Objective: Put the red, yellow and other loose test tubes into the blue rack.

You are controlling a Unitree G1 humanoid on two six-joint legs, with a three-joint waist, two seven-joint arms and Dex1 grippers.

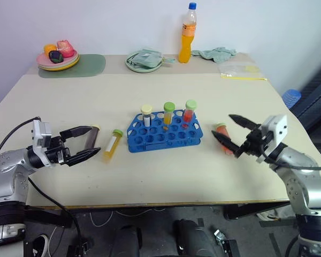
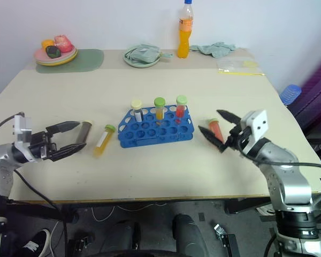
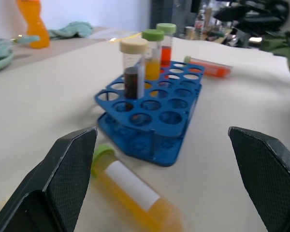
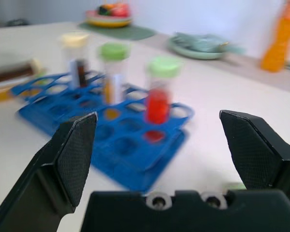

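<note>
My left claw point(image 1: 84, 143) and right claw point(image 1: 231, 130) gape wide (both empty), flanking the rack point(image 1: 164, 131) to reach loose tubes.

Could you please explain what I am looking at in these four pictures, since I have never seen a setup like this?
This is a two-armed humanoid robot at a table. Two pictures come from cameras in its head, looking down over its arms; the other two come from cameras on its wrists, looking along the black fingers. The left gripper and right gripper are both open and hold nothing. In the middle stands a blue rack with three capped tubes already upright in it. Lying loose on the table are a yellow tube and a dark tube near the left gripper, and a red tube by the right gripper.
</note>
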